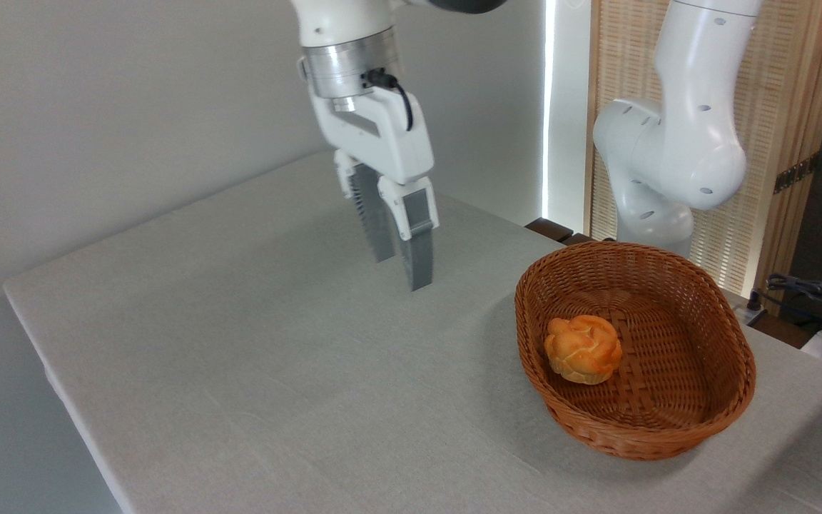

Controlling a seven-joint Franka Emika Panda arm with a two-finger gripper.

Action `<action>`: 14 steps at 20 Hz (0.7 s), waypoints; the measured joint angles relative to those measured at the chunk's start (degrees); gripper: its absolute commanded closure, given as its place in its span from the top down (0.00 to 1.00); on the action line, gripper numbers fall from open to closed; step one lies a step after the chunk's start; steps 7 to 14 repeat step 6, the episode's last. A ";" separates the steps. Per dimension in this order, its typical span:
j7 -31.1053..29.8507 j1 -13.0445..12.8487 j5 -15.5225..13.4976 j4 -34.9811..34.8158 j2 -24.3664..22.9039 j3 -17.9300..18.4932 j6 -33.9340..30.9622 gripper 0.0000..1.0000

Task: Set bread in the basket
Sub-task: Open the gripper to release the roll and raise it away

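We see the bread (583, 349) lying in the basket (728, 389) at lower right, well apart from the gripper (401, 268) (fingers fully parted, empty) hanging at upper centre.

From where I stand there is no writing, label, brand mark or number that can be read anywhere in view.
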 measured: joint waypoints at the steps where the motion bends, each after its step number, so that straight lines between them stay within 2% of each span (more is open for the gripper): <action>1: -2.96 -0.09 -0.35 1.83 1.97 0.00 0.15 1.00; 6: -7.18 -0.01 -5.84 8.96 8.37 0.60 0.19 1.00; 14: -7.18 -0.01 -5.84 8.96 8.37 0.60 0.19 1.00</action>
